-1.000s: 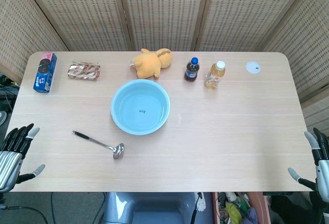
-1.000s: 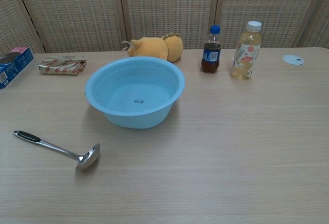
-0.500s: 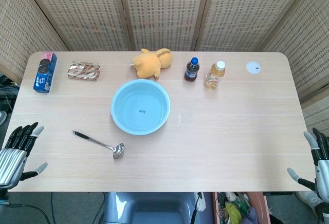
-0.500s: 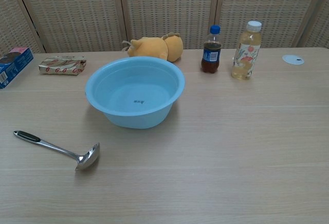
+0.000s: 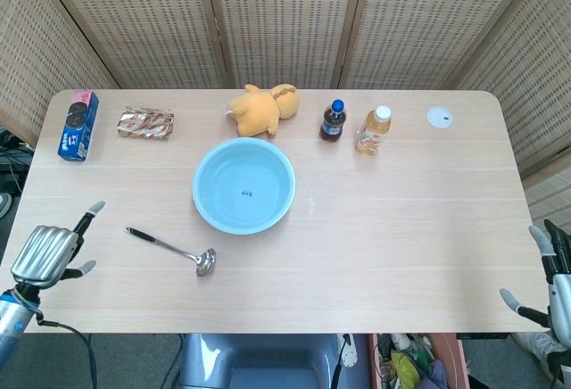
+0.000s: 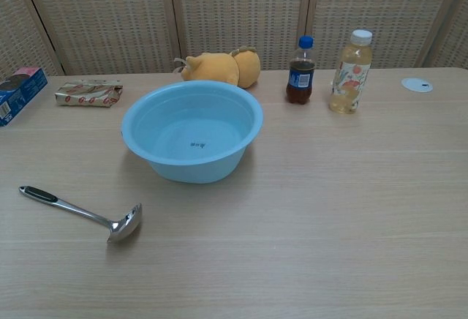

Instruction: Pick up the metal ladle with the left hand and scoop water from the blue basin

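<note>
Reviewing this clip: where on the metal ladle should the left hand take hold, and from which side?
Probably the black-tipped handle end of the metal ladle, approached from above on the robot's left. It lies flat with the handle toward the left hand and its bowl nearer the blue basin.

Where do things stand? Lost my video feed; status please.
Left hand empty, at the table's left edge, short of the ladle. Right hand empty, at the right edge. Ladle flat on the table beside the blue basin. Nothing between hand and ladle.
</note>
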You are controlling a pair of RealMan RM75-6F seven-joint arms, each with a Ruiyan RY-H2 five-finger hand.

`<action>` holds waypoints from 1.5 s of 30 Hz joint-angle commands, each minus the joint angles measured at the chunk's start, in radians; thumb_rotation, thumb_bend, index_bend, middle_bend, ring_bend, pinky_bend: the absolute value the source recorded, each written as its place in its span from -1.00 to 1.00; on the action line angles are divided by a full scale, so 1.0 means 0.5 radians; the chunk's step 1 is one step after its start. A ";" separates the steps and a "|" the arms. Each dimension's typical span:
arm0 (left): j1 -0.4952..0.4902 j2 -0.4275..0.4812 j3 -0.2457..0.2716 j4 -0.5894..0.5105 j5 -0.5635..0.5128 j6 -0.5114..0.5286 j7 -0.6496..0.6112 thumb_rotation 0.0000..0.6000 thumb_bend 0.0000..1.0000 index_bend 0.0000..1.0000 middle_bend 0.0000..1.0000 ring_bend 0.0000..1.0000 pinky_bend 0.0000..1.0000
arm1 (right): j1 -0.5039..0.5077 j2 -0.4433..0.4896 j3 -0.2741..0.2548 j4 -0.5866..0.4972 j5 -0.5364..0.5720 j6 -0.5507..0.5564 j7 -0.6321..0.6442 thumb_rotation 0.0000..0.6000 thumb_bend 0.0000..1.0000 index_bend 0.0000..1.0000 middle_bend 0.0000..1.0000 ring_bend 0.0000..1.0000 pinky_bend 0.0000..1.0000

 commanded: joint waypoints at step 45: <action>-0.492 -0.930 0.060 1.158 -0.246 -0.582 -0.042 1.00 -0.36 -0.09 1.00 0.96 1.00 | 0.078 -0.071 0.012 0.012 0.133 -0.162 -0.183 1.00 -1.00 -1.00 -1.00 -1.00 -1.00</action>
